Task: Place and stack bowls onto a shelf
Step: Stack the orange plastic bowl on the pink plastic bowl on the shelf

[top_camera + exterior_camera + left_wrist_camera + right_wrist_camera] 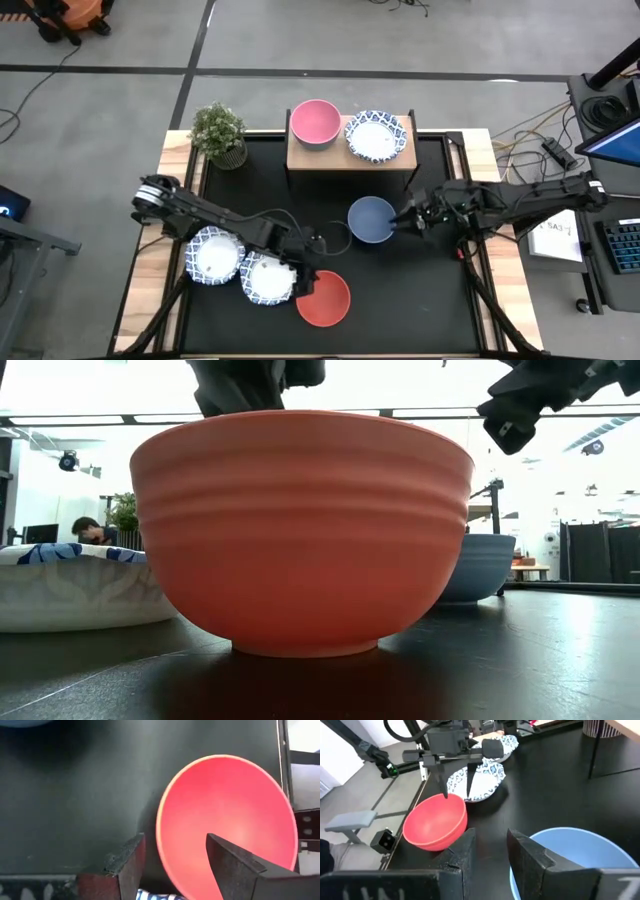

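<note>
We see the left gripper (175, 865) with jaws apart astride the red bowl's (227, 820) rim, one finger inside. Our right gripper (490, 852), jaws apart, sits just beside the blue bowl (575, 855), whose far side is cut off.

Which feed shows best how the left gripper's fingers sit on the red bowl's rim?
The left wrist view: the left gripper is open, one finger inside the red bowl, one outside its rim. The right wrist view shows the same straddle from afar. The high view hides the fingers under the arm; the low view shows only the bowl's wall.
</note>
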